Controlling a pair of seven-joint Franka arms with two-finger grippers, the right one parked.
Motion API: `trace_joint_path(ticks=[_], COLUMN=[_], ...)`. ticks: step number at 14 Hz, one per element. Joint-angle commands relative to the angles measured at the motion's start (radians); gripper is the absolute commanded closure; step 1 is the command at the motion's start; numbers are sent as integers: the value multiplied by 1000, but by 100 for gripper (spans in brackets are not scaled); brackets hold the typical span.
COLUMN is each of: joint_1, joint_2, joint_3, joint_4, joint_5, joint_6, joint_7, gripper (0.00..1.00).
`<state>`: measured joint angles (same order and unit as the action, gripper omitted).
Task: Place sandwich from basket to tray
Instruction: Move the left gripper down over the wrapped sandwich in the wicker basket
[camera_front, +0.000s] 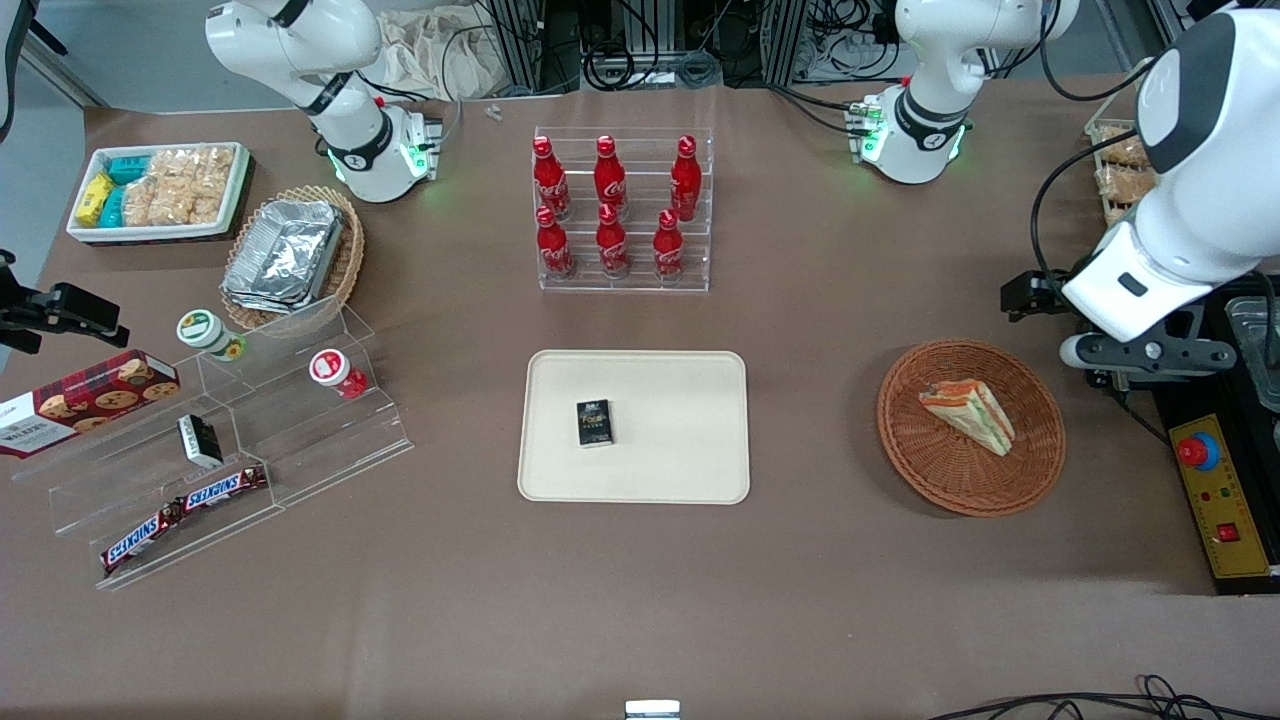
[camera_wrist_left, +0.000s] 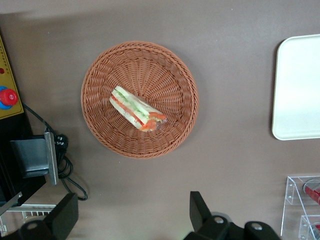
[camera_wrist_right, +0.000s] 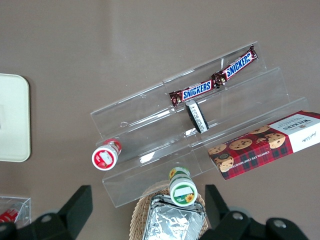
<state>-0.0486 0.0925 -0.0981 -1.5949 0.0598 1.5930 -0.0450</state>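
The sandwich (camera_front: 968, 408), a cream wedge with orange-red and green layers, lies on its side in the round reddish-brown basket (camera_front: 960, 480). The flat beige tray (camera_front: 680, 450) sits at the table's middle, beside the basket toward the parked arm's end. My left gripper (camera_front: 1030, 295) hangs well above the table, next to the basket's rim toward the working arm's end. In the left wrist view the gripper (camera_wrist_left: 132, 200) is open and empty, with the sandwich (camera_wrist_left: 137, 109), the basket (camera_wrist_left: 170, 75) and part of the tray (camera_wrist_left: 300, 90) below it.
A small black box (camera_front: 594, 422) lies on the tray. A clear rack of cola bottles (camera_front: 622, 215) stands farther from the camera than the tray. A yellow control box with a red button (camera_front: 1198, 452) lies beside the basket. A clear stepped shelf (camera_front: 300, 440) with snacks stands toward the parked arm's end.
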Motion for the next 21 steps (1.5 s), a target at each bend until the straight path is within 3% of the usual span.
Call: trace_joint_path(ticks=[1,6,9,11,17,21], joint_1=[33,55,81,96,98,99], joint_2=[27,59,50,49,76,162], joint_3=[-5,-5,-3,-3,1,3], joint_4=[35,17,-74,-146,-422,-439], joint_5=[2,2,-14,-38,-21,-15], joint_6=[-31,-47,-6,77,471,571], joint_7=[4,-33,-272,-453,-814,-979], gripper=[0,0,0,0,0,0])
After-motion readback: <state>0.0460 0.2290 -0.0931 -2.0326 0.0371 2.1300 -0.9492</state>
